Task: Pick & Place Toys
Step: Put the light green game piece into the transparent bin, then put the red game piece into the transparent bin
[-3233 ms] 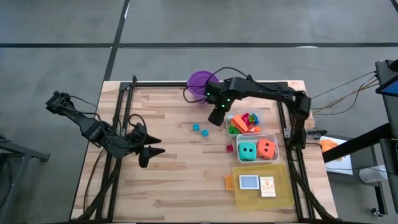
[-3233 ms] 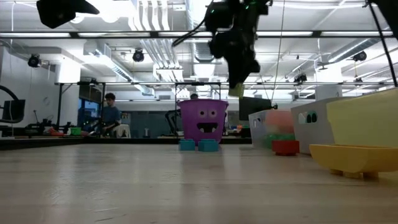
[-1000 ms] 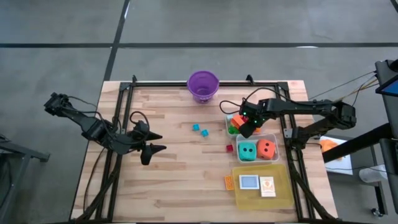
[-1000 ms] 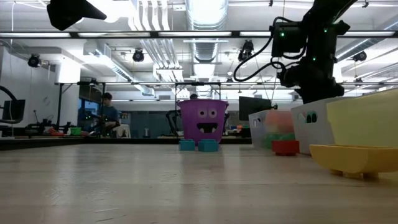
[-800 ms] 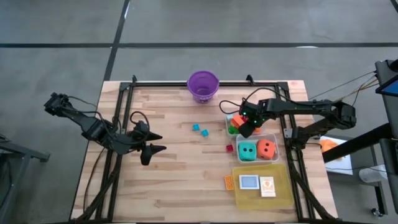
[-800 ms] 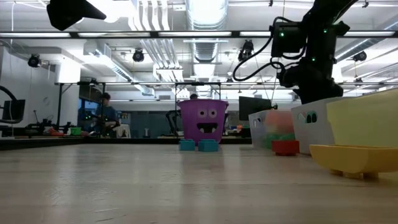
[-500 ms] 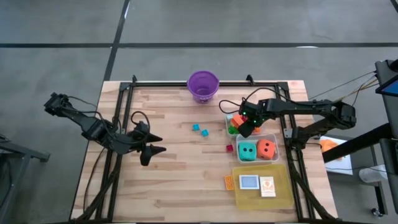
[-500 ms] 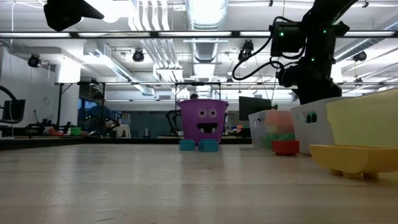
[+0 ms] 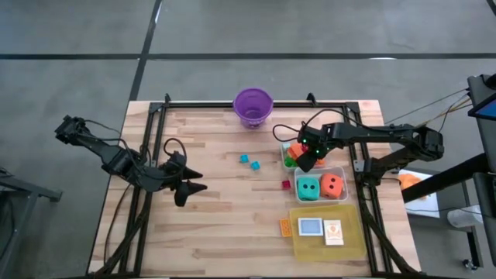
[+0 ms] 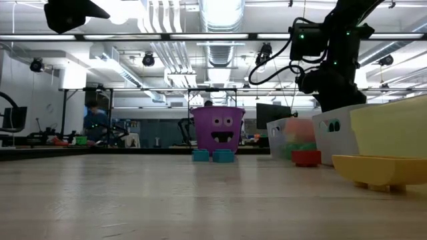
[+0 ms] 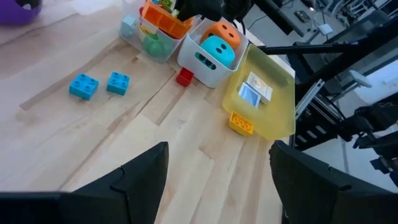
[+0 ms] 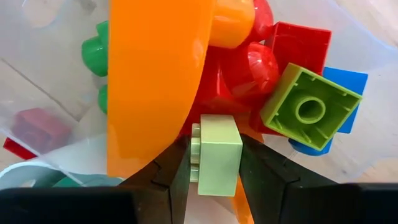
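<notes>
My right gripper (image 9: 304, 161) points down into the clear tub (image 9: 333, 149) of bright blocks, shut on a light green block (image 12: 216, 154). Under it lie an orange wedge (image 12: 158, 81), red blocks (image 12: 252, 65) and a green block (image 12: 309, 106). A second tub holds a teal die (image 9: 308, 187) and an orange die (image 9: 332, 184). Two blue blocks (image 9: 249, 162), a red block (image 9: 286, 185) and an orange block (image 9: 286, 226) lie on the table. My left gripper (image 9: 190, 186) hangs open above the table's left half. My right gripper pinches the light green block by two opposite sides (image 12: 196, 155) between its two fingers (image 12: 174, 174). They come from above, pointing down. The block is just over the red blocks and the orange wedge in the tub; I cannot tell whether it rests on them.
A purple bucket (image 9: 253, 105) stands at the far edge. A yellow tray (image 9: 353, 236) with two cards (image 9: 311, 226) lies at the near right. Bare wood stretches between the blue blocks and my left gripper.
My left gripper has rolled a little about its own line without leaving its place. My right gripper has stayed over the block tub with the light green block, which it had brought over from beside the purple bucket.
</notes>
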Motion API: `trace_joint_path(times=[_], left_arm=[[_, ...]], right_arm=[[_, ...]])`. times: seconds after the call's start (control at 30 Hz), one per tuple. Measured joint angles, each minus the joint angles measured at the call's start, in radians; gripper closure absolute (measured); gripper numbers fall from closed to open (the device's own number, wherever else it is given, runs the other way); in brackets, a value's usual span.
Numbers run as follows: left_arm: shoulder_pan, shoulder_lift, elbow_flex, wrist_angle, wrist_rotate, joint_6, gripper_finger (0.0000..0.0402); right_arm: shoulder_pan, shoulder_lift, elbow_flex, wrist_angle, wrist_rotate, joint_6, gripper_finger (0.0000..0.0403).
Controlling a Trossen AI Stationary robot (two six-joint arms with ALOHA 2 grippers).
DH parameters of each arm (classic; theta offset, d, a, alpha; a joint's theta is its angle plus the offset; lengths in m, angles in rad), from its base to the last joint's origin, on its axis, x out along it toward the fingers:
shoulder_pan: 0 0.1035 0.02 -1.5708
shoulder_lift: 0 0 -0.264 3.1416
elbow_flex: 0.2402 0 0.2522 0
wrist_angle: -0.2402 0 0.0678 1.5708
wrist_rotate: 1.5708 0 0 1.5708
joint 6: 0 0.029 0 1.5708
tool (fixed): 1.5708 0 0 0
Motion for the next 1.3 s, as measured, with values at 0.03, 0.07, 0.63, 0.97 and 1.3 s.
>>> trace_joint_path(times=[0.03,0.07,0.63,0.97,1.3], left_arm=[[0.0,0.0,0.0,0.0,0.004,0.0,0.0131],[0.0,0.0,0.0,0.0,0.006,0.0,0.0131],[0.001,0.0,0.0,0.0,0.01,0.0,0.0131],[0.003,-0.001,0.0,-0.003,0.039,0.006,0.0131],[0.004,-0.064,0.0,-0.12,0.017,-0.073,0.0131]], right_arm=[[0.0,0.0,0.0,0.001,-0.001,0.0,0.0276],[0.0,0.0,0.0,0.001,-0.001,0.0,0.0272],[0.032,-0.023,0.166,-0.197,-0.016,0.077,0.012],[0.136,0.028,0.448,-0.202,-0.001,-0.069,0.0119],[0.235,0.232,0.606,-0.256,-0.201,-0.612,0.0119]])
